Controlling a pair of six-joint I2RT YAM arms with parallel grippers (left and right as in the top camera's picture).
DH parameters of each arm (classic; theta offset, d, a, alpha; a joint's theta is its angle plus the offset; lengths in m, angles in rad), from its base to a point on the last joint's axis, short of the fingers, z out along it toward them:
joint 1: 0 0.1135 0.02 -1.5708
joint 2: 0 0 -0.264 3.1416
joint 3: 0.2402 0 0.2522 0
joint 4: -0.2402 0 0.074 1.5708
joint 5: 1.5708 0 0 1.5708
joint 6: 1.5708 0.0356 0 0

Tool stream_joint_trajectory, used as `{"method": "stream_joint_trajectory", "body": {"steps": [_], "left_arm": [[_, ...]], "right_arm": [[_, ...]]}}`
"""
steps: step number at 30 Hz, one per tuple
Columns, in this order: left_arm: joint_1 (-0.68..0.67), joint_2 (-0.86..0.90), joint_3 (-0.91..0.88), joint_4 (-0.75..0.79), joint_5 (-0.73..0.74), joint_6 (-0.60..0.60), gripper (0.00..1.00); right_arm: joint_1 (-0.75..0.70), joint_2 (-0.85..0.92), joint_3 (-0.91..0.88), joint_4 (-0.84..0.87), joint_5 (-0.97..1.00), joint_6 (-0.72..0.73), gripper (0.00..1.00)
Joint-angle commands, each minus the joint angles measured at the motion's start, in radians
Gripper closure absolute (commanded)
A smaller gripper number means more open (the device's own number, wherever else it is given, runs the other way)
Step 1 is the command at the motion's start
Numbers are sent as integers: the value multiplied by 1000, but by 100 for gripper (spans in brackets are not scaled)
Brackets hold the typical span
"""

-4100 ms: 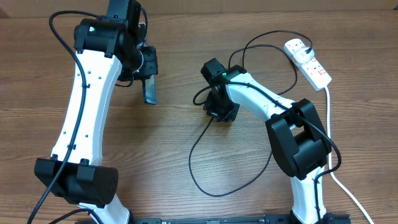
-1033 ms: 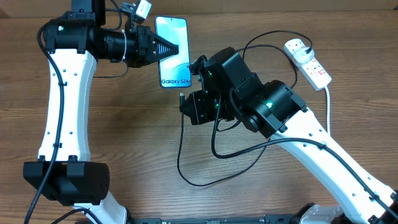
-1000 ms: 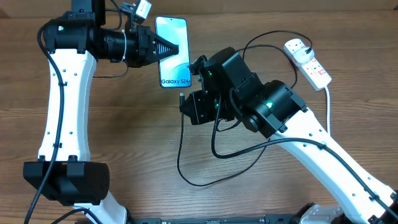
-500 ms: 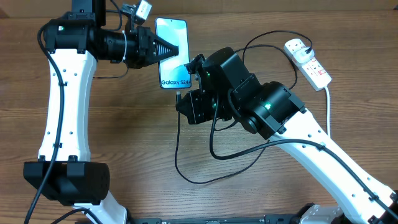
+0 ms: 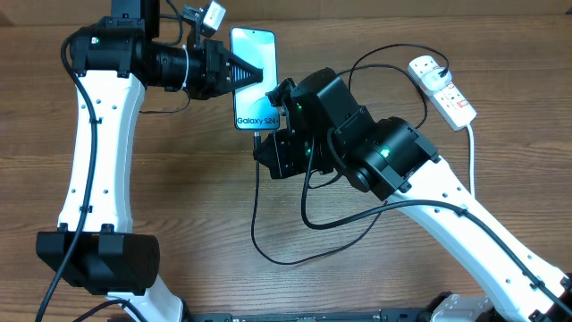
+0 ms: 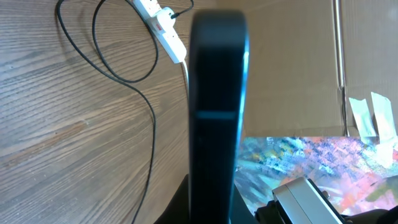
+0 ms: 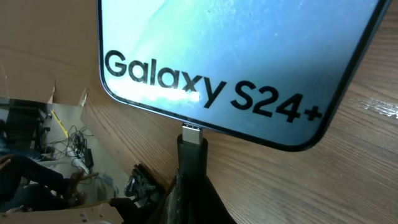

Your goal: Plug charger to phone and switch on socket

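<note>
Clamping the phone [image 5: 255,79] by its left edge, the left jaws are seen to hold it clear of the bench [image 5: 179,224], screen up. The right jaws are closed on the charger [image 7: 191,155] just behind its tip, which is set against the port in the phone's near edge. Bare metal is visible there, so full seating cannot be confirmed. The plugging step is judged to be in hand. A short straight push along the phone's length is called for next, then the switch. The socket [image 5: 442,88] lies far right, well apart, with open bench around it; slack cable is looped on the near bench.
</note>
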Motion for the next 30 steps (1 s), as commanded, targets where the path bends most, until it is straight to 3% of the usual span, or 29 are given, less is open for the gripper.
{"method": "stream_joint_trajectory", "body": {"steps": [1, 30], "left_arm": [[-1, -1, 11, -3, 28, 43, 96], [0, -1, 11, -14, 40, 21, 96]], "right_arm": [[3, -2, 12, 2, 10, 0, 96], [3, -2, 12, 14, 31, 12, 96]]}}
